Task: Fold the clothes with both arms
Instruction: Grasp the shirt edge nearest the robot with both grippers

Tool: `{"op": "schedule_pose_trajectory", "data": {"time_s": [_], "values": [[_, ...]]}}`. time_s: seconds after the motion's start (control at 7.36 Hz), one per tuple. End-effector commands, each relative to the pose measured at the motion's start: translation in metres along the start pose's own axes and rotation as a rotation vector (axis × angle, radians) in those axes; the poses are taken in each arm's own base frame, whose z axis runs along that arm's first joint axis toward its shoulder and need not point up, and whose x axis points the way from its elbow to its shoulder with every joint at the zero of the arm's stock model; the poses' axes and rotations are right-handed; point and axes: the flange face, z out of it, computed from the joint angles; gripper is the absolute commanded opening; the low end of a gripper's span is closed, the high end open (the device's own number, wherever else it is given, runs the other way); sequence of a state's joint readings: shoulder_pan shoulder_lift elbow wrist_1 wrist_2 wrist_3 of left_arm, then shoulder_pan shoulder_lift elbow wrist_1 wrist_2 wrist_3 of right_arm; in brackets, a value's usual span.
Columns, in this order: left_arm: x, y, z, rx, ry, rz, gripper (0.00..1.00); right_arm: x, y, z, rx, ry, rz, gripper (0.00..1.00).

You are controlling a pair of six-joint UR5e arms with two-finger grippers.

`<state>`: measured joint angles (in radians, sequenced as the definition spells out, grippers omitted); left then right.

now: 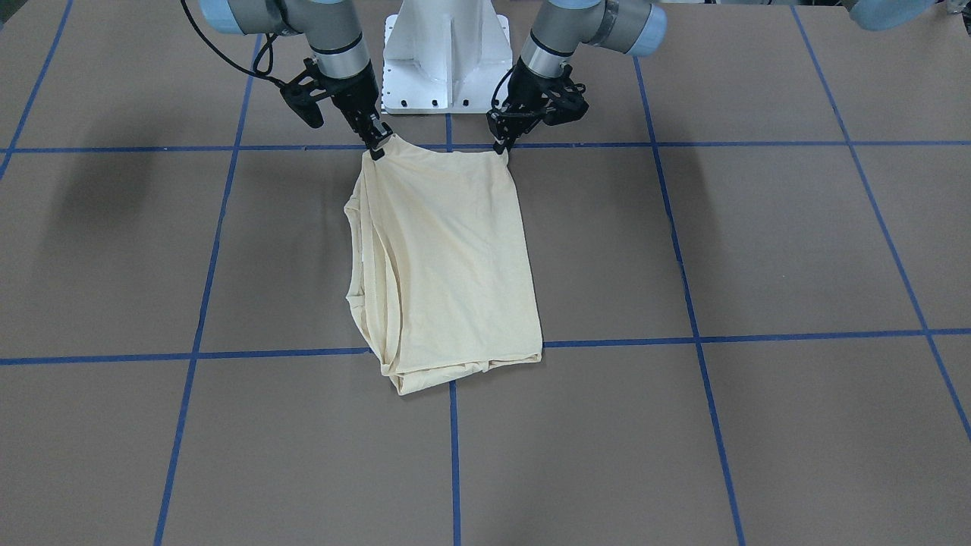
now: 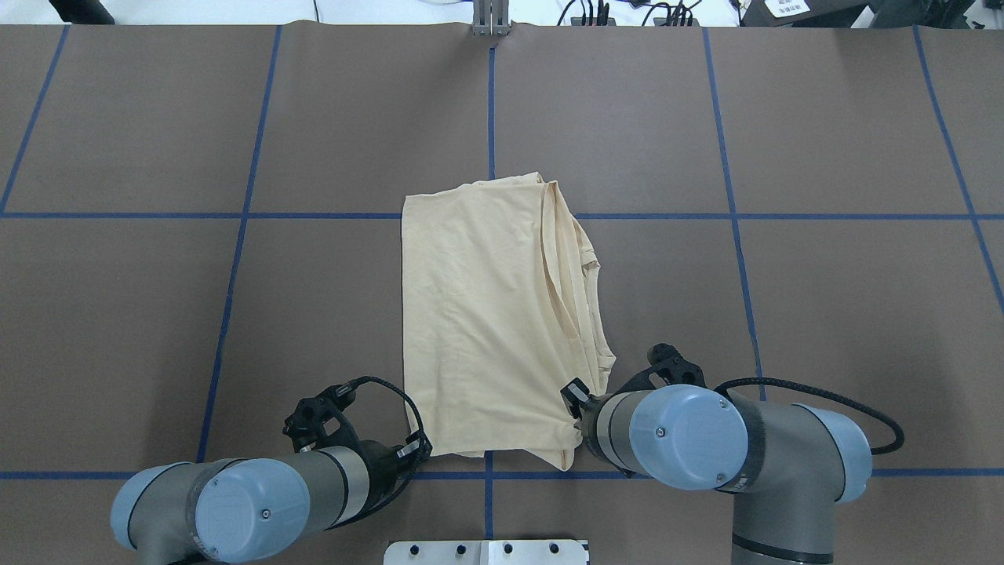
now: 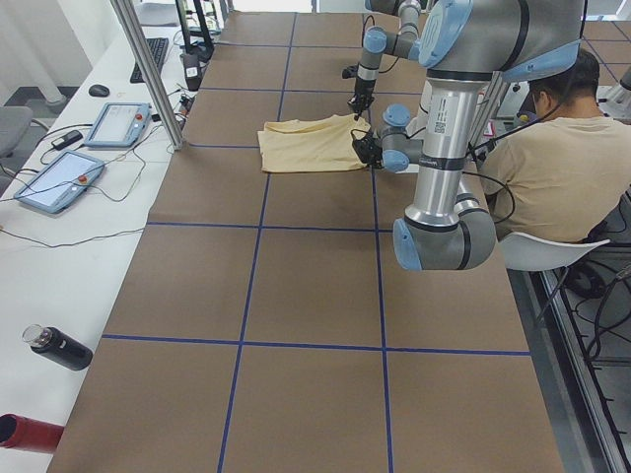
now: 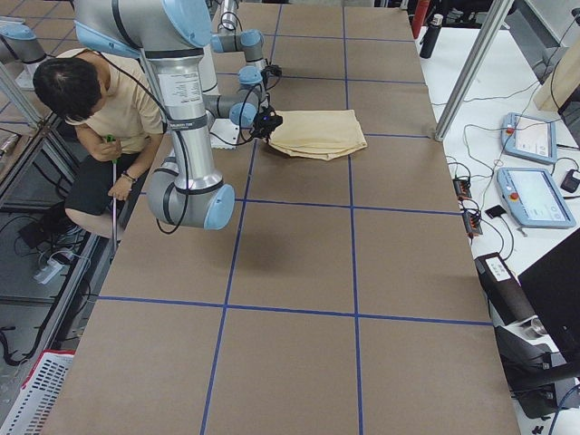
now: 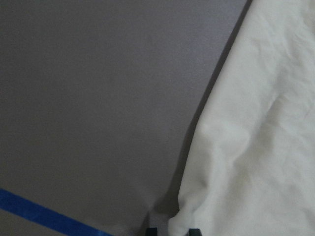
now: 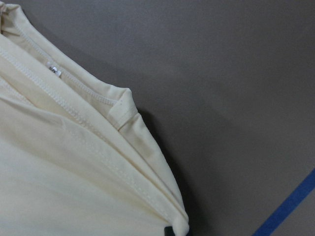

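The pale cream-yellow shirt lies folded into a tall rectangle in the middle of the brown table, plain side up, print hidden. Folded layers and the collar show along its edge on my right. My left gripper is closing on the shirt's near corner, with cloth between the fingertips in the left wrist view. My right gripper is shut on the other near corner. The right wrist view shows the hem layers and the small white neck label. The near edge looks drawn taut between the two grippers.
The white pedestal base stands just behind the grippers. Blue tape lines grid the table. A seated person is beside the robot. Control pendants and a bottle lie on the far side bench.
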<state>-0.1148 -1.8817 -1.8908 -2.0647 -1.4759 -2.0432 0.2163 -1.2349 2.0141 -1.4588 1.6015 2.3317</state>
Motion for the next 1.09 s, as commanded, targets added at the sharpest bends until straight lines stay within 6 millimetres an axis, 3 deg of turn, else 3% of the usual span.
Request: {"op": "schedule_pose_trajectory", "data": {"time_s": [0.0,0.54,0.68,0.82,0.95], "values": [[0.002,-0.001,-0.003,0.002,0.007,0.000,0.00,0.000,0.000,0.000,0.000,0.000,0.000,0.00],[0.016,0.010,-0.063,-0.048,0.060,-0.016,0.00,-0.001,0.001,-0.005,-0.003,-0.012,0.012,0.00],[0.016,0.023,-0.075,-0.067,0.049,-0.030,0.00,0.002,0.006,-0.016,-0.024,-0.021,0.011,0.00],[0.013,0.031,-0.078,-0.080,0.035,-0.047,0.00,0.020,0.005,-0.038,-0.055,-0.022,0.020,0.00],[0.017,0.033,-0.094,-0.095,0.045,-0.063,0.00,0.030,0.004,-0.061,-0.086,-0.034,0.033,0.00]]}}
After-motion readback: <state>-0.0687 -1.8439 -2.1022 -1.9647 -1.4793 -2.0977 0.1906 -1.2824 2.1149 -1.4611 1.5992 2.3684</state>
